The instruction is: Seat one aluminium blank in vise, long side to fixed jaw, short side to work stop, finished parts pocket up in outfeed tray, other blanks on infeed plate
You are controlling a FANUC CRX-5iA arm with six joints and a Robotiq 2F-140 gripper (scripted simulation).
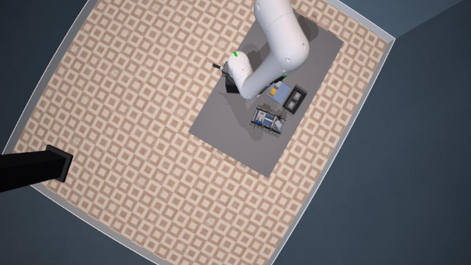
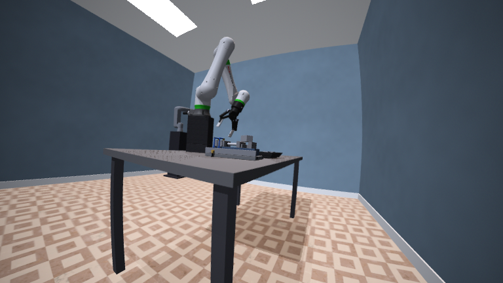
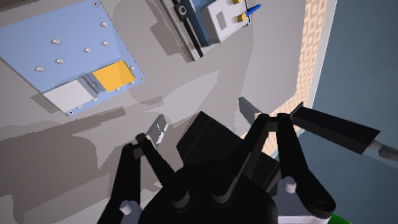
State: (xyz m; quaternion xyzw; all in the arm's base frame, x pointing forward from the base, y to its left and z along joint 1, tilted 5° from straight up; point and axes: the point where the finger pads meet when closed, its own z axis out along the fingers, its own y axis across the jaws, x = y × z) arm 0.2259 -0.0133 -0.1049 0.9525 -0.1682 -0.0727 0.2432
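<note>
My gripper is open and empty, held in the air above the table beside the robot's black base; it also shows in the exterior view. The light blue infeed plate lies at the upper left of the wrist view. It carries a brass blank and an aluminium blank side by side near one edge, both flat. The vise stands apart from the gripper, with blue hoses at one end; its opening is too small to read. The dark outfeed tray holds two grey finished parts.
Small pins stand up from the infeed plate. The black robot pedestal stands at the table's back. The vise, plate and tray cluster near one table edge.
</note>
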